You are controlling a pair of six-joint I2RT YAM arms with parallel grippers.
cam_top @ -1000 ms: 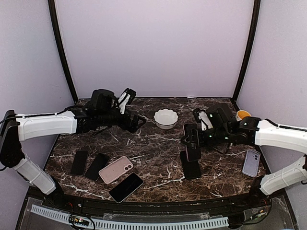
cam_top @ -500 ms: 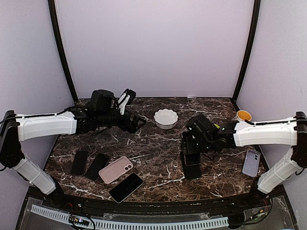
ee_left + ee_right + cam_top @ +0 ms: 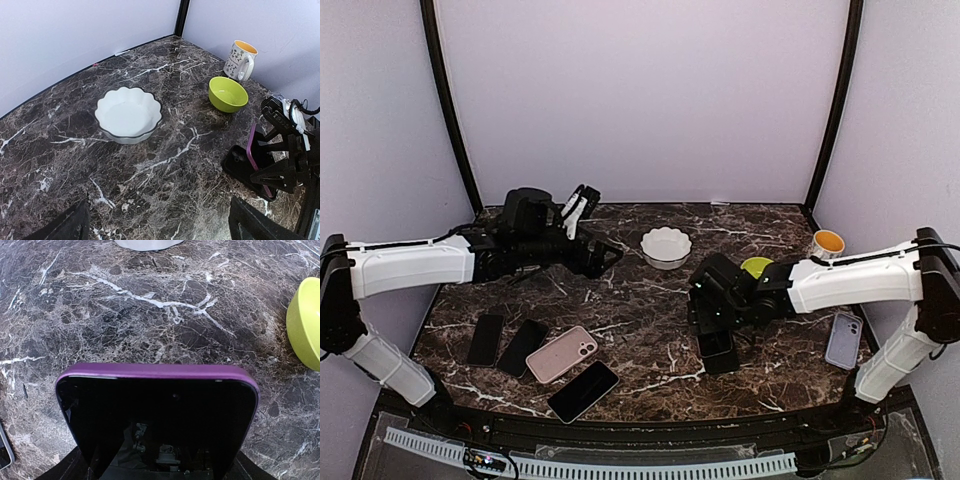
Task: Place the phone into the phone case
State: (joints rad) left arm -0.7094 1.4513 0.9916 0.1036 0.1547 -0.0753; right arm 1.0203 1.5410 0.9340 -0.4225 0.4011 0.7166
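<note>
Marbled table point(image 3: 640, 300), lilac walls behind. My right gripper point(image 3: 712, 303) is clamped across the phone point(image 3: 157, 425), jaws spread fairly wide by its sides. It stands tilted on end over the black case point(image 3: 722, 355), right of centre, so its lower edge can seat first, I judge. My left gripper point(image 3: 596, 228) hangs just left of centre, fully spread and empty, out of the way.

I can't read any writing here; the mug point(image 3: 239, 61) has dark markings too small to make out.
</note>
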